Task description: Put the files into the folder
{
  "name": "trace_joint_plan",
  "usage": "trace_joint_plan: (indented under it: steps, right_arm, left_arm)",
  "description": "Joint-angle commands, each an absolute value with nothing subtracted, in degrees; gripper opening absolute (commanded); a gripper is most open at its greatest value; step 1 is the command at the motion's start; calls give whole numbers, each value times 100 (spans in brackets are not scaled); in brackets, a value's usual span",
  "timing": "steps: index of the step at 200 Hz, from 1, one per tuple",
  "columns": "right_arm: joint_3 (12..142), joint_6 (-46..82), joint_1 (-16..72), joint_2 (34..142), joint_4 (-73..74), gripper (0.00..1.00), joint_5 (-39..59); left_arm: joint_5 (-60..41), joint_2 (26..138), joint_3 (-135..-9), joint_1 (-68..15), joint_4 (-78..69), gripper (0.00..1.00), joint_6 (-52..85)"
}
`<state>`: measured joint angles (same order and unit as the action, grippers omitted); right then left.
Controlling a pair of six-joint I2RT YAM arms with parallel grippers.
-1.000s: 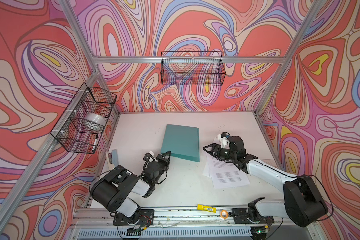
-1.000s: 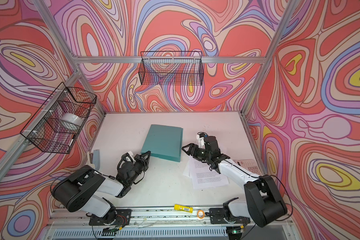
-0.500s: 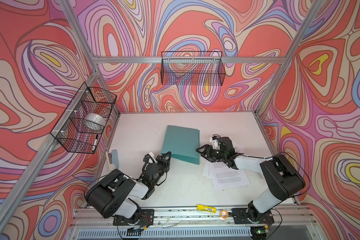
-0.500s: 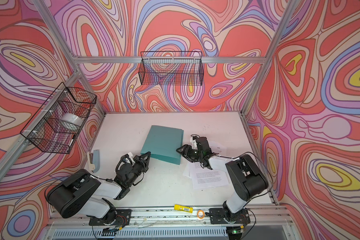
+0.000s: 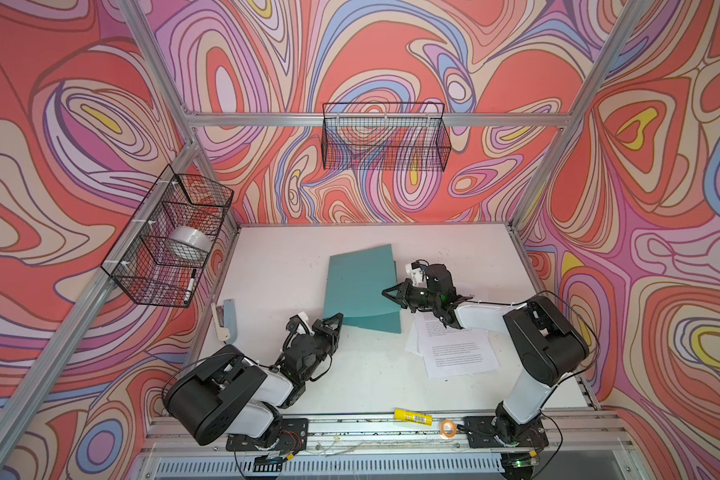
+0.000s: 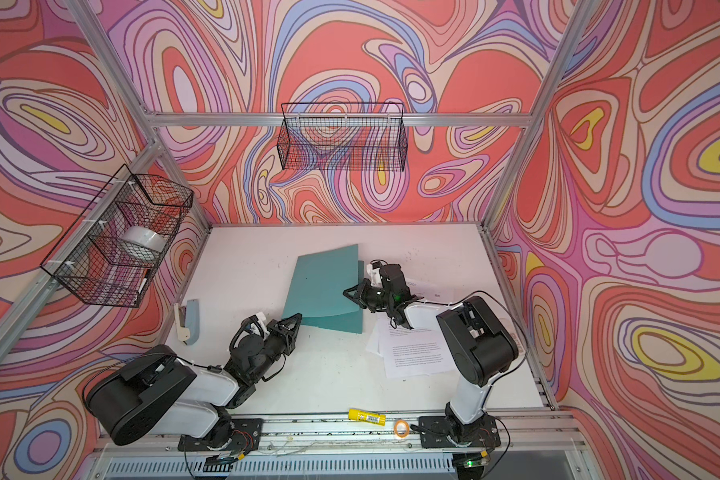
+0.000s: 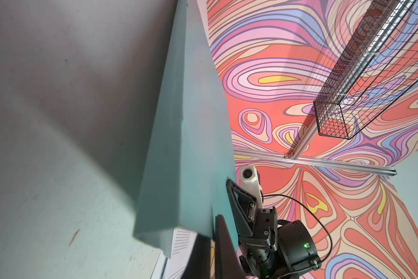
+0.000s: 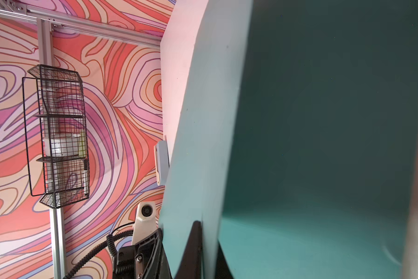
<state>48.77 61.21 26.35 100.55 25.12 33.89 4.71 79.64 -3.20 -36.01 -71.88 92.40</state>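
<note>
Papers (image 5: 460,353) lie fanned on the worktop (image 5: 370,386) at near right, just beside the folder (image 5: 358,282), not in it. Left hand (image 5: 338,318) at folder's near corner; opening cannot be told. Mid-worktop: right hand (image 5: 387,293) pinched tight on the raised top cover, bottom cover flat.

We see bright, even light in both top views, with bowed edges; the wrist views show the folder (image 8: 323,120) shadowed and blurred.
</note>
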Motion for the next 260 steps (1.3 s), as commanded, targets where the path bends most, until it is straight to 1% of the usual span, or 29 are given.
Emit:
trace_joint_plan:
  steps: [1,10,18,25,34,42,58,73,96,123,155,177,204,238,260]
  right_arm:
    - [5123,6023,2628,10069,2221,0,3170]
    - [5203,5997,2638,10047,2076,0,3132]
    - [5282,5953,2643,10014,1915,0,3082]
    - [5321,5932,2645,9979,1816,0,3027]
    - [5381,5915,2661,9935,1679,0,2945]
    - [5428,5902,2658,9902,1582,0,2909]
    - [5522,5931,2687,9854,1458,0,2820]
    - [5660,5923,2752,9844,1327,0,2750]
    - [5964,5936,2936,9861,978,0,2546]
    - [6358,5994,3125,9853,460,0,2218]
    - [6867,5958,3319,9826,-215,0,1842]
    - [7061,5963,3425,9783,-510,0,1591]
    - [7227,5949,3515,9758,-698,0,1494]
    - [7328,5950,3654,9730,-726,0,1595]
    - [7430,5946,3747,9729,-785,0,1659]
  left_arm:
    - [204,7460,-337,-3579,-6514,56,8756]
    - [124,7100,-380,-3563,-5942,68,8499]
    - [66,6708,-468,-3551,-5250,82,8236]
    - [0,6246,-606,-3520,-4484,88,7952]
    - [-8,5607,-862,-3498,-3368,90,7493]
    - [82,5031,-1222,-3498,-2079,92,6928]
    - [567,4139,-2002,-3516,-63,95,5728]
    - [912,3673,-2435,-3532,687,99,4785]
    - [1230,3817,-3135,-3583,1635,100,3895]
    - [1490,4360,-3445,-3979,1782,100,3183]
    - [2472,5332,-3778,-5054,1652,100,2438]
    - [3025,5870,-3914,-5497,1454,100,2231]
    - [3272,6290,-3946,-5568,1040,100,2169]
    - [3727,6891,-4212,-5573,797,97,1796]
    - [3718,7152,-4288,-5576,448,93,1637]
